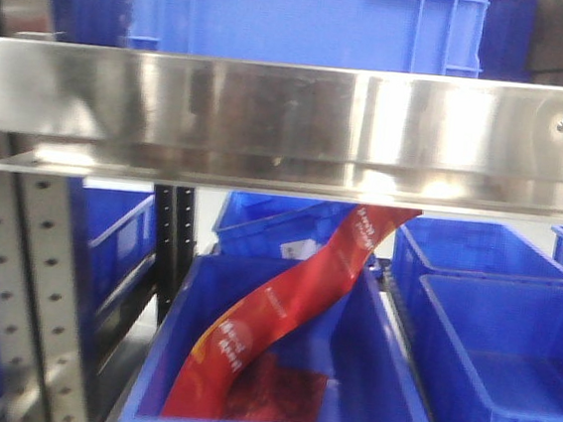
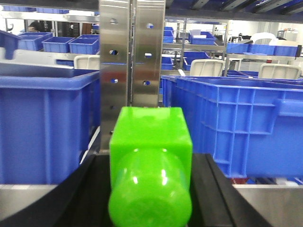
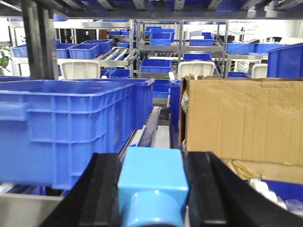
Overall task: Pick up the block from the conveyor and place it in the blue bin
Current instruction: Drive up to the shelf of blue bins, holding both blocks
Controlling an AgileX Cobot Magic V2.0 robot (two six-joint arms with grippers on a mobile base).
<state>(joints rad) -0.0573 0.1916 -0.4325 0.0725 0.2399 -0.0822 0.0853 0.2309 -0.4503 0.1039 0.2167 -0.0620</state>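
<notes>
While my left end effector (image 2: 151,161) clamps a green block (image 2: 150,130), my right end effector (image 3: 152,163) apparently grips a blue block (image 3: 152,187).

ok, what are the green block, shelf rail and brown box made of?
Green block: likely glossy moulded plastic, bright highlights on its rounded end. Shelf rail: apparently polished stainless steel, mirror-like streaky reflections. Brown box: matte corrugated cardboard, creased, torn edge.

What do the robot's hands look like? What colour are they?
Only the tips show. The left gripper has two black fingers, flat and plain, getting wider toward the camera. The right gripper has matching black fingers with a dull, matte surface. No cables, stickers or markings are visible, and the arms themselves are out of view.
</notes>
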